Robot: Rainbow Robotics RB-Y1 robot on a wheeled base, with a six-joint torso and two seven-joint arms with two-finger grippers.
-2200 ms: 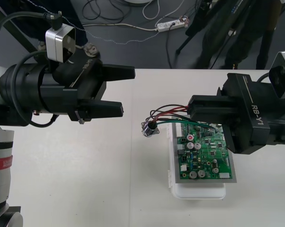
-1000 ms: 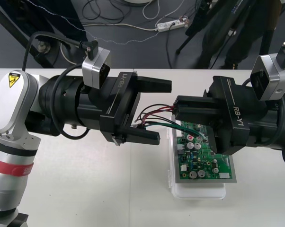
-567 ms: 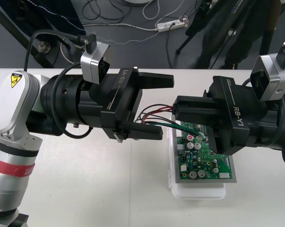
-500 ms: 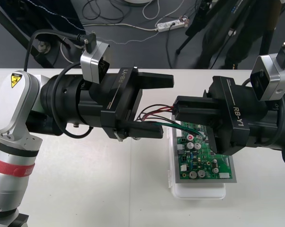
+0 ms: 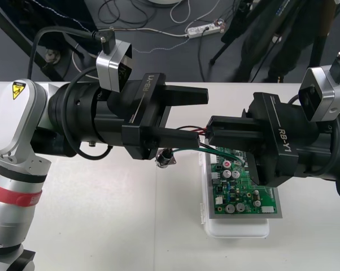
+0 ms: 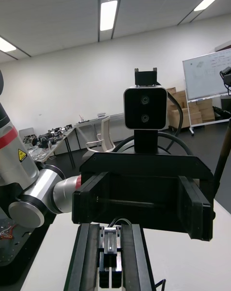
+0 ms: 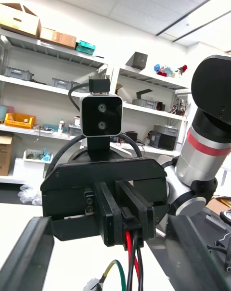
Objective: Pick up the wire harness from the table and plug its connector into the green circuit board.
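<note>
- Your right gripper (image 5: 211, 130), reaching in from the right of the front view, is clenched on one end of the small wire harness (image 5: 192, 148) of thin red, black and green wires. The left wrist view shows the little black plug (image 7: 128, 220) pinched between its fingers (image 7: 107, 218), with the wires trailing down.
- That end hovers by the upper left corner of the flat green circuit board (image 5: 246, 189) on its white plastic base (image 5: 238, 228), lower right of centre. The plug is not yet seated.
- Your left gripper (image 5: 202, 116) is released at mid-frame, its fingers spread around the wires without touching them. It is probably there to steady or take them.
- The round metal socket (image 5: 165, 158) dangles under its lower finger. You cannot tell whether it touches the pale table (image 5: 102, 214).
</note>
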